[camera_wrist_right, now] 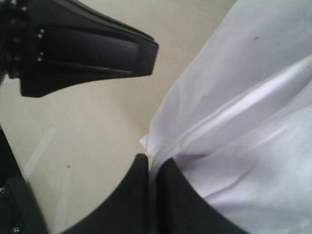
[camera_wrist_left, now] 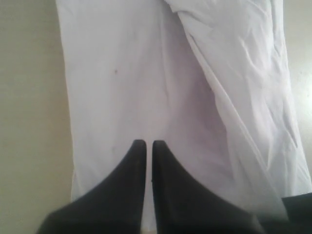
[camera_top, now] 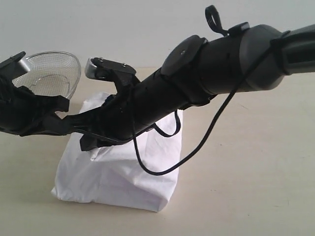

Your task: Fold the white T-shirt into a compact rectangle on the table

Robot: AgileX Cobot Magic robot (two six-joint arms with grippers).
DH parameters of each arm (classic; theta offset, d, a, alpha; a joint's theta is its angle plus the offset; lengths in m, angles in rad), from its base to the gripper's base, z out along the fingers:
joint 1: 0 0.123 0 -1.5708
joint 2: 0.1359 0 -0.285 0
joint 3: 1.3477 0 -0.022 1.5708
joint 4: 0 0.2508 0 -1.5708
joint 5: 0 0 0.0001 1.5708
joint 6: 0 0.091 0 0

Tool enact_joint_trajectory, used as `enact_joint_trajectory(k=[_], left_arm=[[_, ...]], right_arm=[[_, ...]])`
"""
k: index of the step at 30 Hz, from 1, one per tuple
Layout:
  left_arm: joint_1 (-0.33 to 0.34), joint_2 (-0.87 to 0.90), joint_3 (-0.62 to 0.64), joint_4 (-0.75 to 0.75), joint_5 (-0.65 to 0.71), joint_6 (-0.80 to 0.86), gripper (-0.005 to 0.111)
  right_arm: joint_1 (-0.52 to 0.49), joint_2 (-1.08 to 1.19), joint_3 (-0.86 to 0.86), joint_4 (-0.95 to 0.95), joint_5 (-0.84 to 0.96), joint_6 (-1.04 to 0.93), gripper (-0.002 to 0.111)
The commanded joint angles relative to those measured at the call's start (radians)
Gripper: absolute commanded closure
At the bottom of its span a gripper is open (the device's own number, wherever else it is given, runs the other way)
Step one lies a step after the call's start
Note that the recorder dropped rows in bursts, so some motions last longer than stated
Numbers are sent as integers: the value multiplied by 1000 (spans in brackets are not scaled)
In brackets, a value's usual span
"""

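Your right gripper has its fingertips pressed together on a folded edge of the white T-shirt. Your left gripper is closed to a thin slit well above the cloth, and you cannot tell whether any fabric is caught in it. The table fills the lower half of the exterior view. The shirt lies on it at lower centre, folded into a rough block beneath both grippers. A wire-mesh bowl sits tilted at upper left.
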Motion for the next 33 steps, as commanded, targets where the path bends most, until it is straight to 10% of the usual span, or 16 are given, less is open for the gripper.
enact_joint_trajectory(k=[1, 33], left_arm=[[2, -11, 5, 2, -6, -6, 102], [58, -112, 5, 340, -18, -300, 102]], right_arm=[[22, 6, -44, 17, 10, -10, 108], [131, 227, -227, 29, 48, -8, 108]])
